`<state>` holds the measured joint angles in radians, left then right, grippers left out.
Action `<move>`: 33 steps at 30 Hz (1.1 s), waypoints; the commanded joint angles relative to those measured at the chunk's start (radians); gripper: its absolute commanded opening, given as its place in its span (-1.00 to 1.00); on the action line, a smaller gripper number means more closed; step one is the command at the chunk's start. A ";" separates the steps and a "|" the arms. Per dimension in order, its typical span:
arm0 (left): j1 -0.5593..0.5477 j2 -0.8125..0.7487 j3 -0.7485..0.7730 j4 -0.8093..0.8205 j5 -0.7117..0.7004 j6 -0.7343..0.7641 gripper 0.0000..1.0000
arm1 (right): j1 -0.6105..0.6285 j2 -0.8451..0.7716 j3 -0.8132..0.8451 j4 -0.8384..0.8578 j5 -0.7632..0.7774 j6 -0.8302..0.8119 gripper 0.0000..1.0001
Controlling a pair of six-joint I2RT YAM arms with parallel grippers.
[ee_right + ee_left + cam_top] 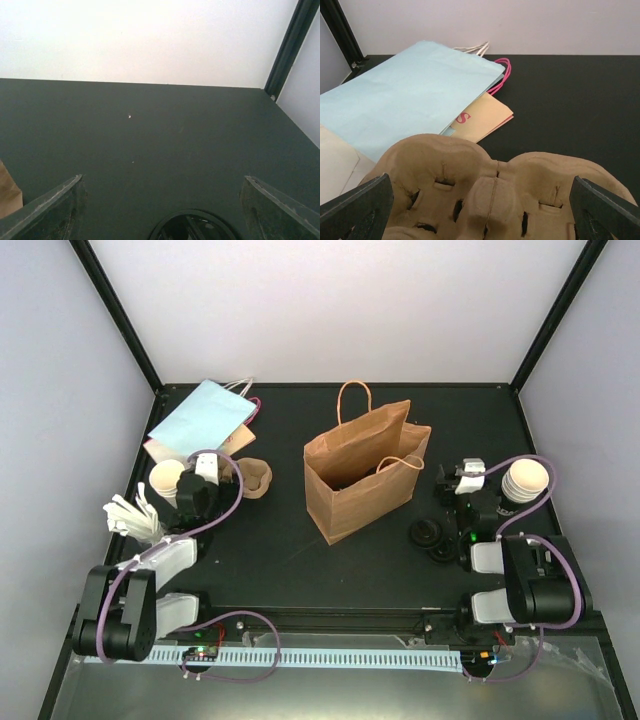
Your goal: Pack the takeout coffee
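**Both grippers spread wide, holding nothing**

The left gripper [480, 212] gapes around the pulp cup carrier [495, 185], seemingly without touching it. The right gripper [160, 210] hangs open over a black lid [192, 229]. The left cup stack [167, 480] stands at nine o'clock of the brown bag [365, 470], the right cup stack [527, 480] at three.

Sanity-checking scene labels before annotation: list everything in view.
brown paper bag: 1, brown, standing open mid-table
flat bags: pale-blue on top, cream with pink handles and white beneath; far left corner
cup carrier: 1, brown pulp, between flat bags and brown paper bag
cup stacks: 2, cream inside, one by each arm; cups per stack unclear
lids: several, black, beside right arm
white sticks: bundle, white, left edge
table: 1, black
left gripper: open, at the cup carrier
right gripper: open, above a lid
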<state>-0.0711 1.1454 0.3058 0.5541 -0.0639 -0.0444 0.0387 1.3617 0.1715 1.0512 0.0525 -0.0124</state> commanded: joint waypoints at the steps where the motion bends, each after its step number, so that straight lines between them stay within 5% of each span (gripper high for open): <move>1: 0.011 0.046 0.016 0.143 0.009 0.030 0.97 | -0.005 0.025 0.032 0.092 -0.047 -0.020 0.72; 4: 0.015 0.069 0.038 0.130 0.015 0.043 0.98 | -0.005 0.041 0.085 0.022 -0.032 -0.017 0.99; 13: 0.025 0.080 0.034 0.175 0.022 0.088 0.98 | -0.005 0.038 0.103 -0.018 0.012 0.003 1.00; 19: 0.041 0.188 -0.047 0.443 0.091 0.139 0.98 | -0.005 0.038 0.104 -0.022 0.013 0.003 1.00; 33: 0.060 0.238 0.011 0.365 0.101 0.111 0.97 | -0.005 0.038 0.105 -0.023 0.012 0.003 1.00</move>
<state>-0.0185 1.3834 0.2859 0.8890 0.0189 0.0746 0.0380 1.3972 0.2634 0.9943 0.0437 -0.0174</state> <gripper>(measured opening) 0.988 0.999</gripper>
